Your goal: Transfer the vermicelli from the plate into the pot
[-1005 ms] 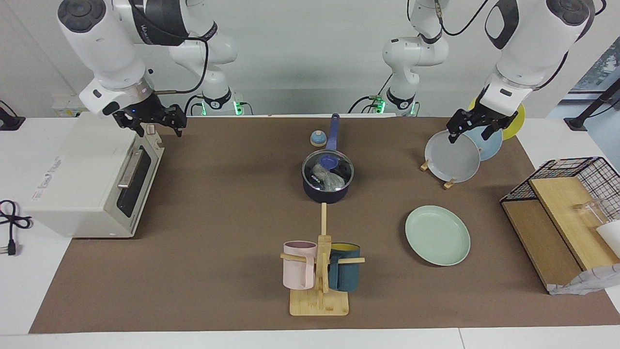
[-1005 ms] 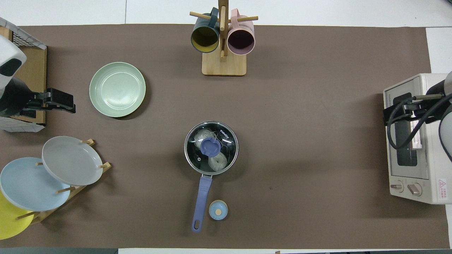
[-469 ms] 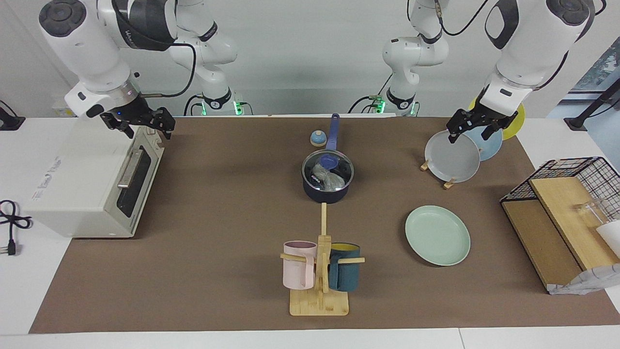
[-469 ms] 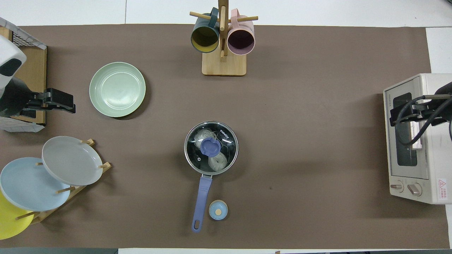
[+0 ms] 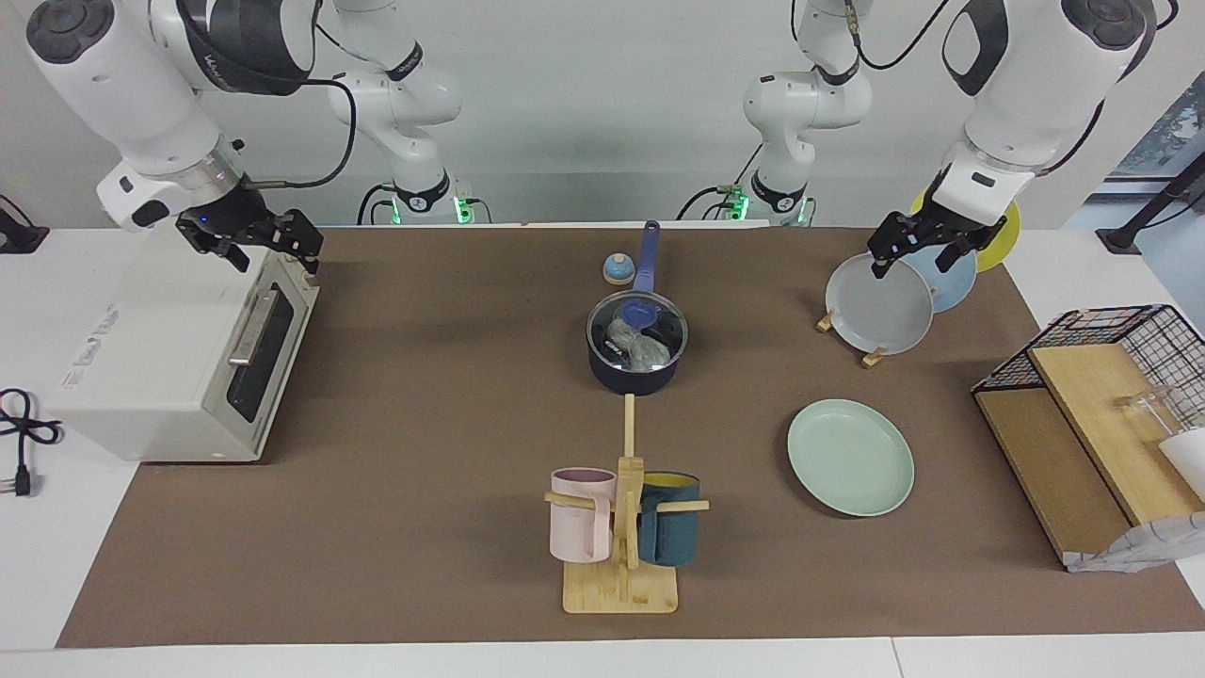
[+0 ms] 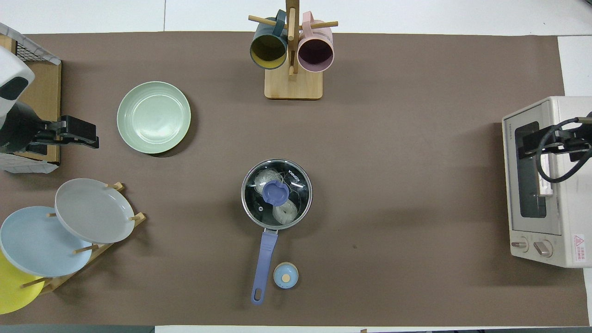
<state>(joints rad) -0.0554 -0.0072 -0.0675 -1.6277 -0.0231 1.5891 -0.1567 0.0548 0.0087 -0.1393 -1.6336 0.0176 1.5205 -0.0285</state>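
Note:
The dark navy pot (image 5: 633,379) stands mid-table under a glass lid (image 5: 659,325) with a blue knob (image 6: 275,192); its blue handle (image 6: 264,259) points toward the robots. The whitish vermicelli (image 5: 633,345) lies inside the pot, seen through the lid in the overhead view (image 6: 284,212). The mint-green plate (image 5: 850,458) is empty, farther from the robots, toward the left arm's end (image 6: 153,117). My left gripper (image 5: 918,256) hangs open and empty near the plate rack. My right gripper (image 5: 271,250) hangs open and empty over the toaster oven's front top edge.
A toaster oven (image 5: 169,358) stands at the right arm's end. A wooden rack (image 5: 621,565) with a pink and a teal mug stands farthest from the robots. A rack holds grey (image 5: 880,306), light blue and yellow plates. A small blue knob-like piece (image 5: 618,270) lies beside the pot's handle. A wire basket (image 5: 1101,330) stands at the left arm's end.
My right arm has drawn back slightly toward its own end, and the gripper still hangs over the toaster oven. The left arm, pot and plate have not moved.

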